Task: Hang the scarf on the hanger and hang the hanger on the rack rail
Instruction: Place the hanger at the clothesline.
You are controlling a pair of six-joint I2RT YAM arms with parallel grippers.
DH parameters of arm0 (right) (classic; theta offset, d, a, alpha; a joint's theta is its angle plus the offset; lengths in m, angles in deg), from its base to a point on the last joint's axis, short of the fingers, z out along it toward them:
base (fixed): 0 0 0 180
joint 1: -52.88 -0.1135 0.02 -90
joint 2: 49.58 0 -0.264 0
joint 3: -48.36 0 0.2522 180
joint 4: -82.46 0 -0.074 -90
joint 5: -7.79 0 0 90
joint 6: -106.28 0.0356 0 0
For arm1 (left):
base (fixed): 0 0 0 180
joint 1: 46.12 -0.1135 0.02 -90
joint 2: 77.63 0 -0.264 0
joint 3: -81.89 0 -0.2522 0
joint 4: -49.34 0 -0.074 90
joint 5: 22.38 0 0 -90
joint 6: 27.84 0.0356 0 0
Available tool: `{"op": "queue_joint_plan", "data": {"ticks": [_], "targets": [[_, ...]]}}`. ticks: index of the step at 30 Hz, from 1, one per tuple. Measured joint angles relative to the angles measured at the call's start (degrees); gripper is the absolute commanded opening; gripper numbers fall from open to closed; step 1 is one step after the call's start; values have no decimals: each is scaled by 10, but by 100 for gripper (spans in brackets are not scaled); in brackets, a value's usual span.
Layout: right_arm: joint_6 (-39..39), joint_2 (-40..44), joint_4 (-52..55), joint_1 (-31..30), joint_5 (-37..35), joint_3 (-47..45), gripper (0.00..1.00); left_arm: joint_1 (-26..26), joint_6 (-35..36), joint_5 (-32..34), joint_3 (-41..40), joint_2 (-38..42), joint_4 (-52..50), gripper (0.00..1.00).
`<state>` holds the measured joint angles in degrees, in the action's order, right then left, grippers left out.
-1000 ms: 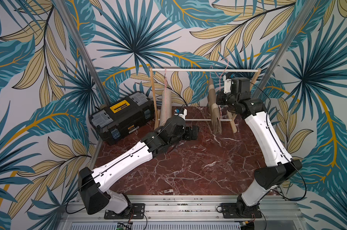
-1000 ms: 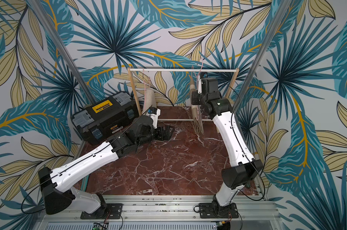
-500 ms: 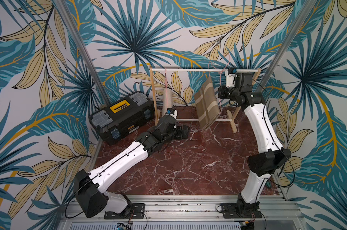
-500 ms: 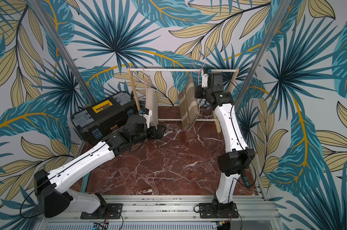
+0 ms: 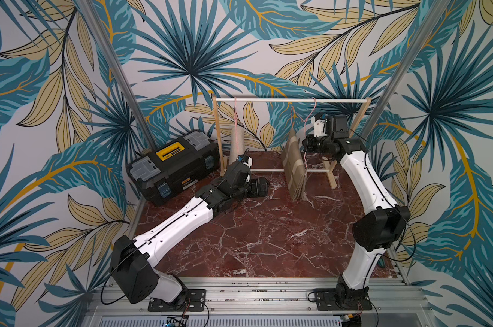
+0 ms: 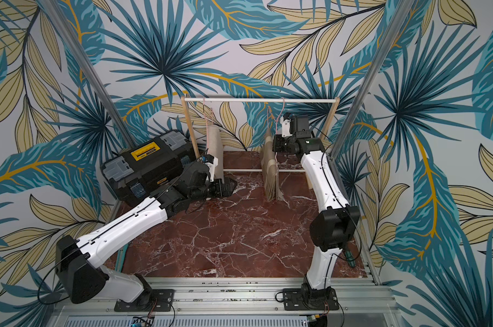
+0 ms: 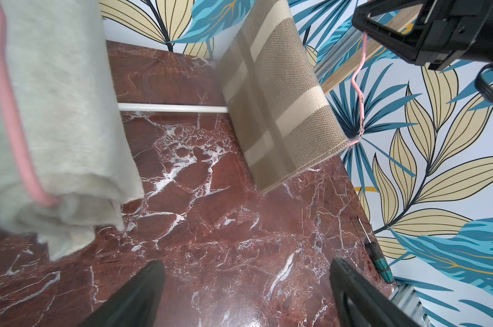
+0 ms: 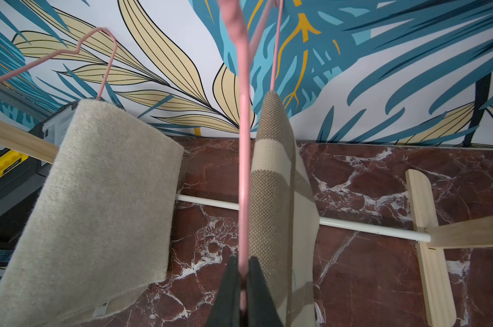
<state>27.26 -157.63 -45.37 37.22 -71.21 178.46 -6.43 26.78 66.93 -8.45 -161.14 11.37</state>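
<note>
A tan plaid scarf [image 5: 293, 167] [image 6: 270, 170] [image 7: 282, 93] hangs folded over a pink wire hanger [image 5: 313, 111] [image 6: 281, 111] [image 8: 243, 170]. The hanger's hook reaches the top rod of the wooden rack [image 5: 268, 100] [image 6: 239, 99]. My right gripper [image 5: 306, 144] [image 6: 276, 144] [image 8: 241, 271] is shut on the hanger's wire, right beside the scarf [image 8: 273, 198]. My left gripper [image 5: 263, 186] [image 6: 229, 186] [image 7: 246, 283] is open and holds nothing. It sits well above the marble floor, short of the plaid scarf.
A plain beige scarf [image 5: 237, 141] [image 6: 215, 144] [image 7: 55, 113] [image 8: 98, 212] hangs on a second pink hanger at the rack's left end. A black and yellow toolbox [image 5: 174, 164] [image 6: 149, 164] stands left of the rack. A screwdriver [image 7: 379, 263] lies by the right wall.
My right gripper lowered the hanger, and the plaid scarf swung out to the left. It now hangs straight down again. The left arm shifted slightly and stayed open.
</note>
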Motion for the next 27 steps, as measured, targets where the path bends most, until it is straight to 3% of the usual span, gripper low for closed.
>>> {"op": "queue_joint_plan", "data": {"ticks": [4,5,8,9,16,20,27], "targets": [[7,6,5,8,15,-2,0,0,-2,-5,0,0,4,96],[8,6,5,9,15,-2,9,0,-3,-5,0,0,4,97],[11,7,4,10,15,-2,58,0,-4,-4,0,0,5,100],[10,7,4,11,14,-2,67,0,-4,-2,0,0,6,100],[2,28,-5,11,-6,-3,98,-9,13,17,0,0,8,100],[-2,100,-34,11,-22,-57,99,-28,30,31,0,4,3,100],[5,274,-78,11,-80,-260,99,-37,77,90,-8,53,-17,100]]}}
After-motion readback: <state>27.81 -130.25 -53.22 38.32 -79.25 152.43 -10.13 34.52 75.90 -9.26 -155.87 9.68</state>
